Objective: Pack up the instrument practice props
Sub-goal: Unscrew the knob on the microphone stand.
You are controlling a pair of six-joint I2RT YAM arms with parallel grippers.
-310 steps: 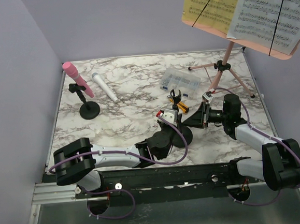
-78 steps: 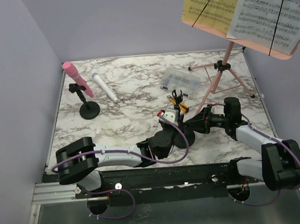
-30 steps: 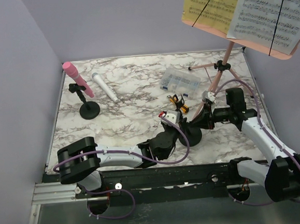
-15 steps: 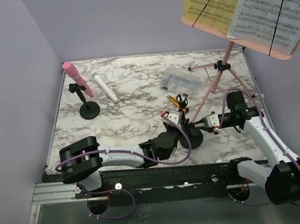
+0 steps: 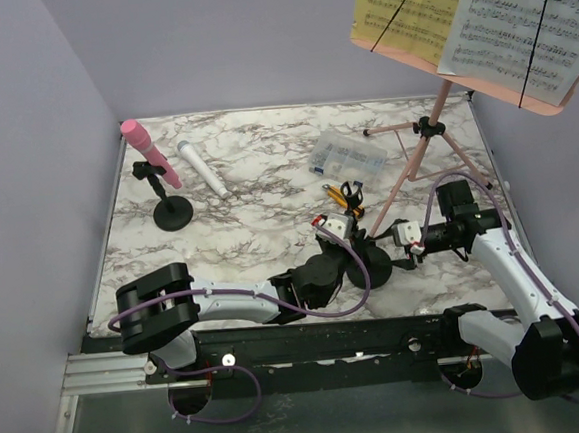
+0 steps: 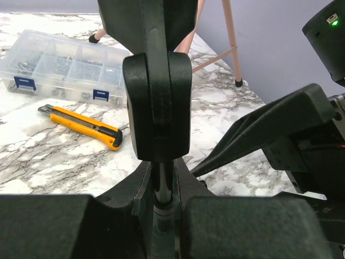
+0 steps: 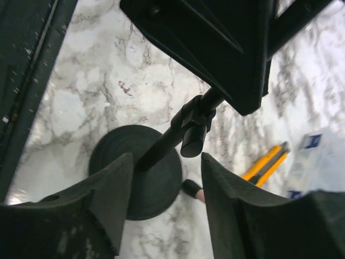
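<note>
A black round-based mic holder (image 5: 375, 263) stands at the near middle. My left gripper (image 5: 334, 236) is shut on its thin stem (image 6: 160, 181), below the clip (image 6: 156, 102). My right gripper (image 5: 392, 244) is open just right of it, fingers either side of the stem above the round base (image 7: 136, 171). A pink microphone (image 5: 150, 150) sits in the second holder (image 5: 173, 214) at far left, with a white microphone (image 5: 202, 169) lying beside it. The pink tripod music rack (image 5: 431, 130) holds yellow pages (image 5: 403, 7) and white pages (image 5: 520, 23).
A clear compartment box (image 5: 343, 157) lies left of the tripod, and a yellow-and-black utility knife (image 5: 343, 196) lies just beyond the held holder. One black-tipped tripod foot (image 7: 192, 189) rests by the holder's base. Purple walls close in on three sides.
My right gripper has turned well round beside the holder, open around its stem. My left gripper has kept its hold on the stem.
</note>
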